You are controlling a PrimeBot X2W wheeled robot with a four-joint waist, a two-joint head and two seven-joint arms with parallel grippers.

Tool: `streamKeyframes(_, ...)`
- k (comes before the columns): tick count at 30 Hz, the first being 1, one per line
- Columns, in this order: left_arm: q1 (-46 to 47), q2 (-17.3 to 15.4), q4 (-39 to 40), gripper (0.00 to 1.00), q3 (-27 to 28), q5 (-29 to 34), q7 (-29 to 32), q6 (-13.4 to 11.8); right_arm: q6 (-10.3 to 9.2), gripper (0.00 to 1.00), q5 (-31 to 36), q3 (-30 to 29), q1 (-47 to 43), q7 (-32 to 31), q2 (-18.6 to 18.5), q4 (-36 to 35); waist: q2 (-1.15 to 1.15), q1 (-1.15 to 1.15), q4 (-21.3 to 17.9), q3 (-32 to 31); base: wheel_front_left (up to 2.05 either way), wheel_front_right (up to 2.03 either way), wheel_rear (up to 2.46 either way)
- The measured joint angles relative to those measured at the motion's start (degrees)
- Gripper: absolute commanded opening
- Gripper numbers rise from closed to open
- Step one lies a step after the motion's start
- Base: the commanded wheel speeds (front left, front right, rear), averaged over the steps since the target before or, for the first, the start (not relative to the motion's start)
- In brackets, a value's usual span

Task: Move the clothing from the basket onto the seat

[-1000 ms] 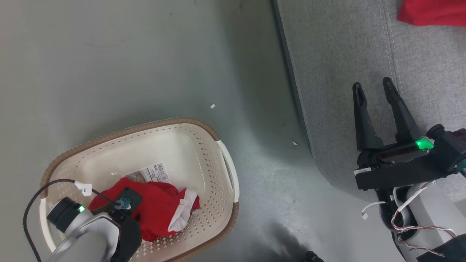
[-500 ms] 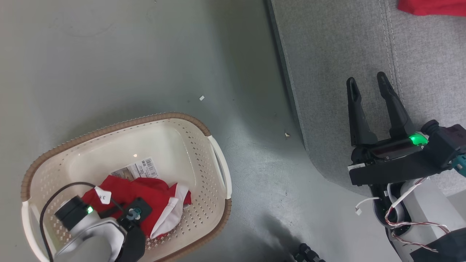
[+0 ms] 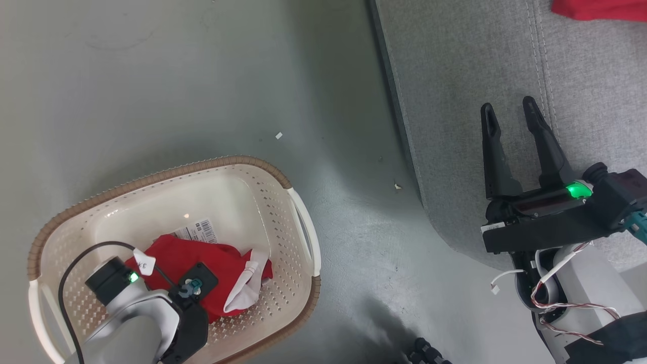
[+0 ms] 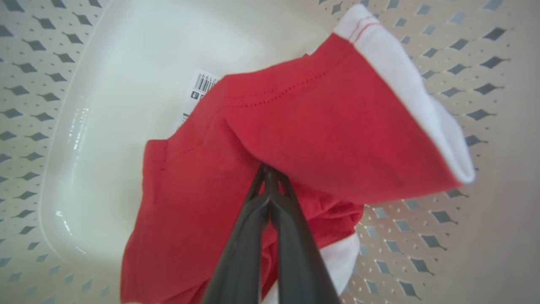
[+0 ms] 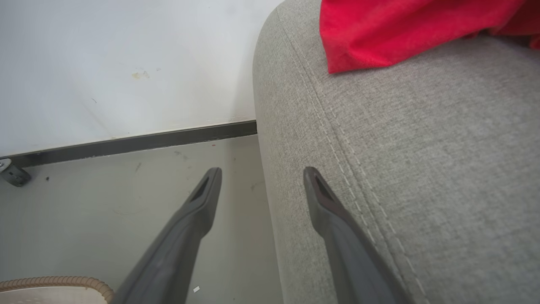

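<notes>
Left wrist view, item 1: my left gripper (image 4: pixel 270 175) has its 2 fingers pressed together on a fold of the red garment (image 4: pixel 320 122), with the tips buried under the cloth. The garment (red, with a white band along 1 edge) lies on the bottom of the basket (image 4: pixel 29 80) and partly covers a barcode label (image 4: pixel 204 82).

Head view, item 2: the basket stands on the grey floor (image 3: pixel 177 76), well apart from the seat (image 3: pixel 455 76). My left wrist hangs over the basket's lower-left part.

Item 3: my right gripper (image 3: pixel 508 105) hovers over the seat's corner, fingers spread wide, nothing between them.

Item 4: a second red garment (image 3: pixel 596 9) lies on the seat at the top right, apart from the right gripper. In the right wrist view it is draped over the cushion top.
</notes>
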State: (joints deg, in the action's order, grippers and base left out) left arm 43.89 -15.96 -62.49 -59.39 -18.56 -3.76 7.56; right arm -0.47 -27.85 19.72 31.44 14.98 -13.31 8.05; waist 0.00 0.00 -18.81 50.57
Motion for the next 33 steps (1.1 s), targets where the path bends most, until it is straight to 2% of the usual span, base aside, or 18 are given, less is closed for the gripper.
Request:
streamKeyframes(13, 0.6, 1.5, -1.9, 0.0, 0.0, -3.7, -5.6, 0.0, 1.51, 1.0, 0.2, -1.4, 0.9, -0.1, 1.1, 3.9, 0.0, 0.0, 0.9, -4.3, 0.0, 0.0, 0.0)
streamKeyframes(28, -2.4, 4.2, -0.8, 0.0, 0.7, -10.2, -9.2, 0.0, 3.08, 1.0, 0.2, -4.2, -0.3, -0.1, 0.8, 8.2, 0.0, 0.0, 3.4, -14.8, 0.0, 0.0, 0.0)
streamKeyframes(29, -2.8, 4.4, -0.6, 0.42, 1.2, -10.7, -9.6, 0.0, 3.2, 1.0, 0.2, -4.2, -0.6, -0.1, 0.8, 8.7, 0.0, 0.0, 3.7, -15.6, 0.0, 0.0, 0.0)
streamKeyframes(30, -3.2, 4.5, -0.5, 1.0, 1.5, -11.2, -9.6, 0.0, 3.28, 1.0, 0.2, -4.3, -0.8, -0.1, 0.8, 9.0, 0.0, 0.0, 3.9, -16.5, 0.0, 0.0, 0.0)
streamKeyframes(33, -4.0, 5.0, 0.1, 1.0, 2.0, -13.1, -10.0, 0.0, 3.59, 1.0, 0.2, -4.5, -1.5, -0.1, 0.8, 9.6, 0.0, 0.0, 4.5, -18.9, 0.0, 0.0, 0.0)
